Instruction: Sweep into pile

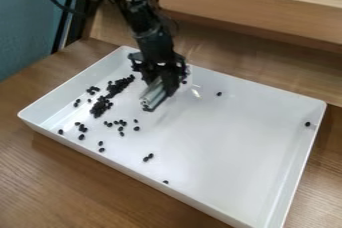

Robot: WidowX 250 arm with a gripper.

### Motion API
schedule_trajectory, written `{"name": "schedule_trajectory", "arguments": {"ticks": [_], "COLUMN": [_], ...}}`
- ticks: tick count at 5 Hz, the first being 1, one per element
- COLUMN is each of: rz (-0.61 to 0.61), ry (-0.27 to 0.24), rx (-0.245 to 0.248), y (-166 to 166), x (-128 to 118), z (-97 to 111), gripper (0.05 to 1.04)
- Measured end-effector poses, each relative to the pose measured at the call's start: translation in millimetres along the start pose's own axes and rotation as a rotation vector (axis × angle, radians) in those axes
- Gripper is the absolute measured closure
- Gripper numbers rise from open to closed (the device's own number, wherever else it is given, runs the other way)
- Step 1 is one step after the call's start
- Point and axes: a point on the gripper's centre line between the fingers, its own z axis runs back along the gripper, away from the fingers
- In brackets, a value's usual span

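The black gripper (160,95) hangs down over the upper left part of the white tray (227,152), shut on a pale grey-green object (153,94). That object slants down to the left, with its lower end at or close to the tray floor. Left of the gripper, small black pieces form an elongated dense cluster (101,106) that runs up toward the tray's back left. Several loose pieces (121,123) are scattered below the cluster. A few others (148,157) lie nearer the front edge, and a single piece (308,124) is at the far right.
The tray stands on a brown wooden table (60,182). Its raised walls surround the pieces, and a wooden ledge (254,12) runs behind it. A blue surface (27,27) is at the upper left. Open tray floor stretches right of the gripper.
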Motion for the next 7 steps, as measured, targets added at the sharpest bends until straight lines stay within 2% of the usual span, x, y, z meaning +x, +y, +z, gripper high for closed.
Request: {"name": "schedule_trajectory", "arguments": {"ticks": [1,2,3,4,6,7], "rz": [-0.045,-0.087,-0.142,-0.166,-0.192,-0.168], "ry": [0.041,0.056,0.072,0.087,0.155,0.157], "rx": [-0.048,-0.053,-0.029,0.01,0.098,0.141], "y": [-32,-51,-68,-69,-44,-16], "x": [-17,-31,-42,-52,-84,-93], "z": [-21,-32,-36,-33,-17,-9], "gripper": [0.682,0.682,0.682,0.682,0.682,0.682]}}
